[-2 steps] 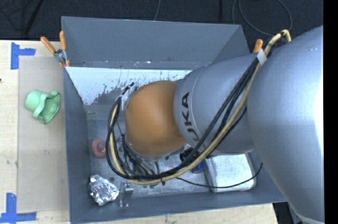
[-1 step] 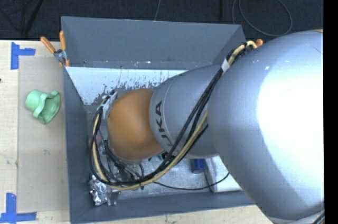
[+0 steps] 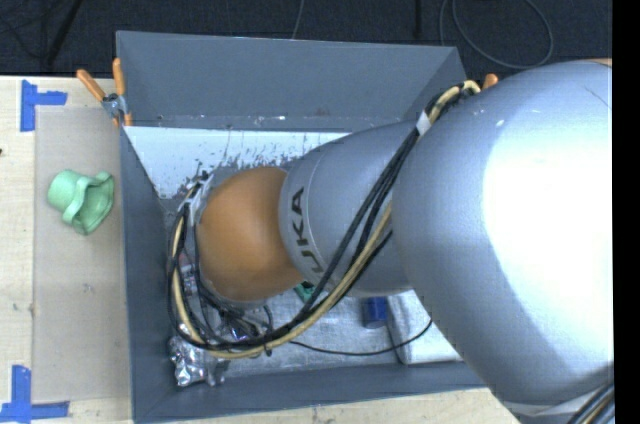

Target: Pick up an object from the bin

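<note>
You've got the tool (image 3: 225, 324) low at the bin's (image 3: 290, 82) left end, just above crumpled foil (image 3: 192, 367); you can't tell its grip.

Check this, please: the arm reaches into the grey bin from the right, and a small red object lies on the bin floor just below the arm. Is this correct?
Not quite. The small object on the bin floor just below the arm is blue, not red; the camera view shows this. The rest is right: the arm reaches into the grey bin from the right.
</note>
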Action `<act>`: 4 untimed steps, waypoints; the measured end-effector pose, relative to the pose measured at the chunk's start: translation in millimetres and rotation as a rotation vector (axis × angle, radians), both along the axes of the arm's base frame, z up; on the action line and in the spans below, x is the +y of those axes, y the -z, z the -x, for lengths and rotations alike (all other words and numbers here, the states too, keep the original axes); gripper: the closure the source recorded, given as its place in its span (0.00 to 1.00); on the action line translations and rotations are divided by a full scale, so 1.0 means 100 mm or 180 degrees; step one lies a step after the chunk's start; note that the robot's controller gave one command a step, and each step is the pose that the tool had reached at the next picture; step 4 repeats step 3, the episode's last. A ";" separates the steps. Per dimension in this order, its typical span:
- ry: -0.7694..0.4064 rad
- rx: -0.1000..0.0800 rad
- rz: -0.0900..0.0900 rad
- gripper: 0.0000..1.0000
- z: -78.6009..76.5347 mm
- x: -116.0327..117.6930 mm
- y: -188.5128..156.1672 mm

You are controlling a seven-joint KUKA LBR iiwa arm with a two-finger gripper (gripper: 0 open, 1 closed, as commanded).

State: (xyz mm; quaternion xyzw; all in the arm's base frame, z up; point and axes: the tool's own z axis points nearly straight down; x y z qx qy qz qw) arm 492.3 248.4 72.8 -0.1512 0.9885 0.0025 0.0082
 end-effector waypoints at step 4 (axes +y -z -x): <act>0.0043 0.0022 0.0010 1.00 -0.29 0.00 -1.74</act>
